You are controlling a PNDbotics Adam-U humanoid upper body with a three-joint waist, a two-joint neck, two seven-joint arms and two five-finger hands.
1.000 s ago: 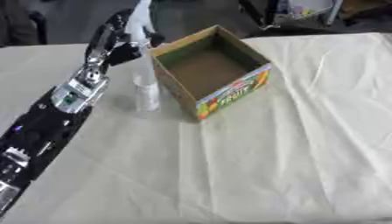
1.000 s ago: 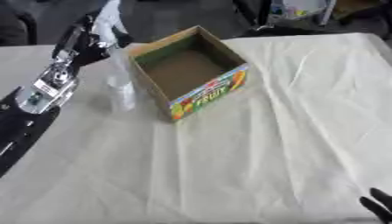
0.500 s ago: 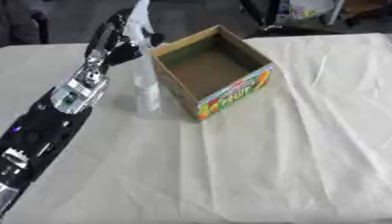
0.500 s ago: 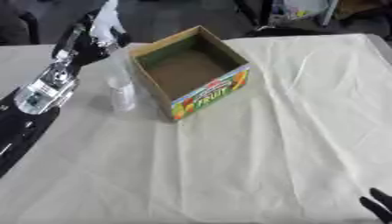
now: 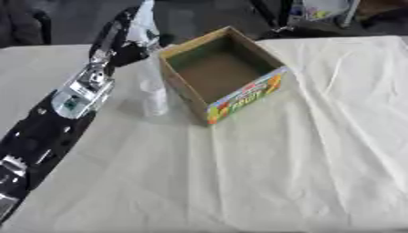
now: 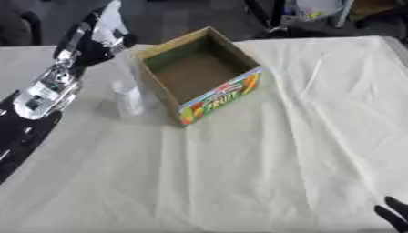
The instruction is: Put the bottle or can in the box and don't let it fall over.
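A tall clear bottle stands upright on the cloth, close against the left wall of the open cardboard box. The box has a fruit print on its front side, and I see nothing inside it. My left arm runs up from the lower left. My left hand is open at the bottle's upper part, and the pale top sticks out above the fingers. Of my right hand, only dark fingertips show, pointing up at the lower right corner of the right eye view.
A cream cloth with soft folds covers the table. Dark chairs and clutter stand past the far edge, behind the box.
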